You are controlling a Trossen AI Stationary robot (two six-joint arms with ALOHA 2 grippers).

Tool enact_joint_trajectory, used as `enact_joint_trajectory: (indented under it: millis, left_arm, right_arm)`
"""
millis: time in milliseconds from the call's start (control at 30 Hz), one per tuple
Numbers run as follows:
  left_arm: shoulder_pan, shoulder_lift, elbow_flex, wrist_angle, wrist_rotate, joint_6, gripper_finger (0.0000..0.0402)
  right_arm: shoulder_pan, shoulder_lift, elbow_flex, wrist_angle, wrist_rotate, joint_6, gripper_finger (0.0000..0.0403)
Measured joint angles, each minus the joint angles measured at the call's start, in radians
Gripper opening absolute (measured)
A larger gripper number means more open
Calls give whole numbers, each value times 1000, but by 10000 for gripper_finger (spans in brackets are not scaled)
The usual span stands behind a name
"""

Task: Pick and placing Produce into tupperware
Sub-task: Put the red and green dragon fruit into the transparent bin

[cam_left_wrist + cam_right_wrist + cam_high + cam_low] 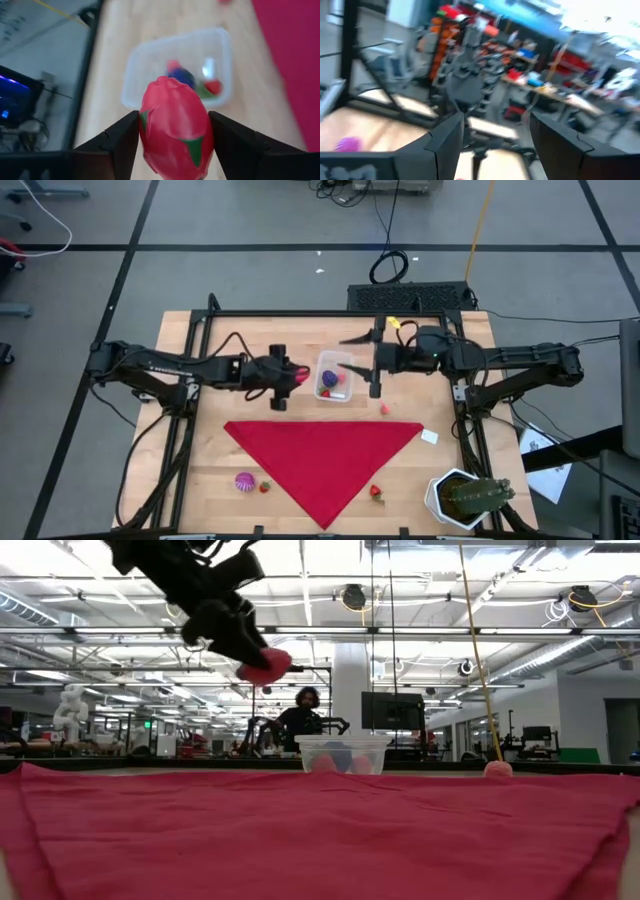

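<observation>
Red fruit [175, 131] sits clamped between the left tool's [175, 145] two fingers, lifted off the worktop [200, 430], just left of the tub [335, 376]. Its long axis runs forward along the fingers, toward the tub. Right tool [358, 352] hangs spread open, holding nothing, at the tub's right edge.

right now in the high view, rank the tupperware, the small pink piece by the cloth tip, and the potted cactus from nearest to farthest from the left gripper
1. The tupperware: just right of the left gripper, whose jaws hold a red fruit.
2. The small pink piece: beyond the tub, near the red cloth's right corner.
3. The potted cactus: far off at the table's front right corner.
</observation>
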Motion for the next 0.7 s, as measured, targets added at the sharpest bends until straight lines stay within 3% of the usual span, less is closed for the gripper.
enact_joint_trajectory:
  millis: [133, 367, 600, 700]
  left_arm:
    - [55, 39, -1, 108, 44, 17, 229]
    - [126, 211, 20, 342, 149, 42, 230]
    - [139, 394, 197, 324, 154, 46, 230]
    - [139, 461, 292, 219, 155, 43, 230]
  right_arm:
    - [0, 0, 0, 95, 60, -57, 220]
    - [0, 0, 0, 241, 64, -126, 220]
    - [-1, 0, 0, 259, 65, -152, 220]
    - [-3, 0, 0, 259, 65, -152, 220]
